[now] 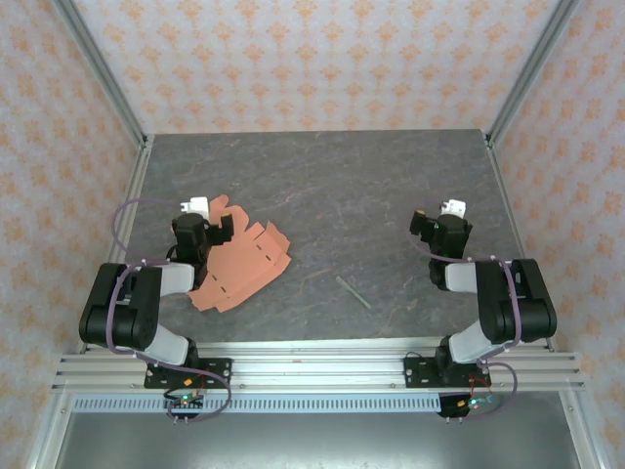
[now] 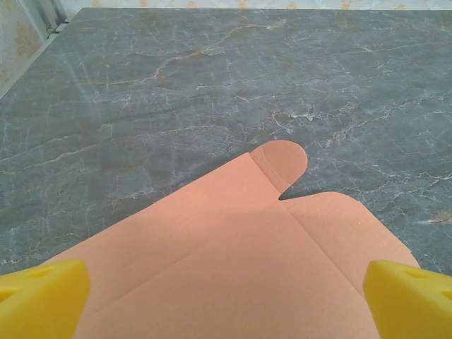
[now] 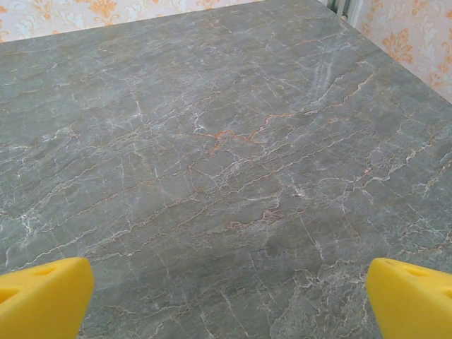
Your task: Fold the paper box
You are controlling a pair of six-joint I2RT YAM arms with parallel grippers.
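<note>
I see the paper box (image 1: 242,266) lying unfolded, a flat salmon-orange cut-out sheet on the left part of the grey marbled worktop (image 1: 342,176), just ahead of my left arm (image 1: 132,308). From above, dashed crease lines run across the sheet, and tabs stick out along its far and right edges. My left jaws stand wide and hold nothing. In the left wrist camera the two yellow fingertips (image 2: 42,300) sit at the bottom corners with the sheet (image 2: 233,261) spread below and between them, and a rounded tab (image 2: 281,161) points away from me onto bare stone. Those fingertips do not touch the card but hang clear above it. My right jaws are wide too and empty. Their yellow fingertips (image 3: 42,296) frame nothing but worktop (image 3: 226,155), well apart from the sheet, on the right side. A thin greenish stick (image 1: 354,292) lies flat between the arms, clear of the card and nearer the right arm (image 1: 503,298).
</note>
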